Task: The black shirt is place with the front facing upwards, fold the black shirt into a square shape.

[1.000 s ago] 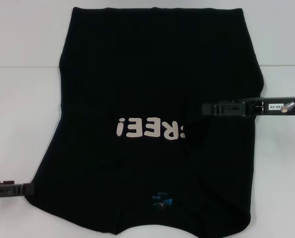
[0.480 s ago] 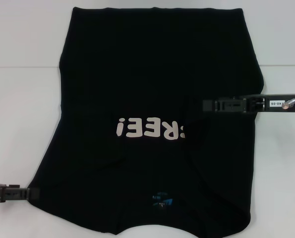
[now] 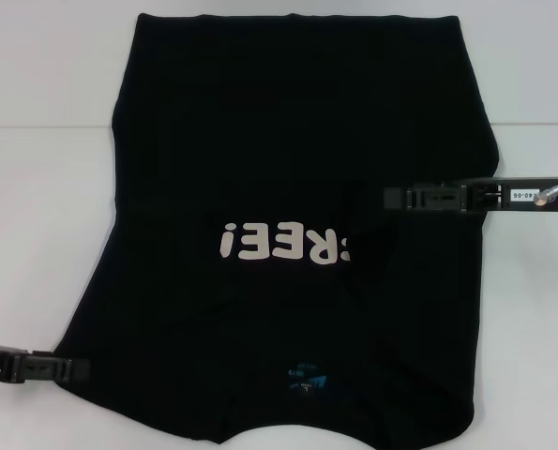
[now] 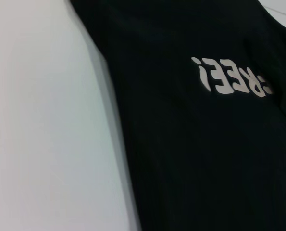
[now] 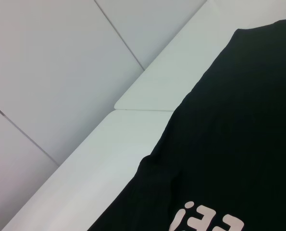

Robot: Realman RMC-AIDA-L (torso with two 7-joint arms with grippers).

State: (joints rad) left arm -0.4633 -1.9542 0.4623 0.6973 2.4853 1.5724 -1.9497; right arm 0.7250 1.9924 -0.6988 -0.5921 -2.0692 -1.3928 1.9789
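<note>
First letter of the black shirt (image 3: 288, 169) lettering under a fold.

The white desk (image 3: 44, 234) consists of two matte panels joined at a thin seam (image 3: 39, 127). In the right wrist view, its rounded corner (image 5: 121, 103) borders a pale grey tiled floor (image 5: 51, 57) with dark grout lines. Lighting is even and diffuse.

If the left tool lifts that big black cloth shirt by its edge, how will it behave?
The large black cloth T-shirt will probably droop and fold: its right side already lies doubled over the lettering. It looks light, so it may drag across the smooth white table rather than stay put.
</note>
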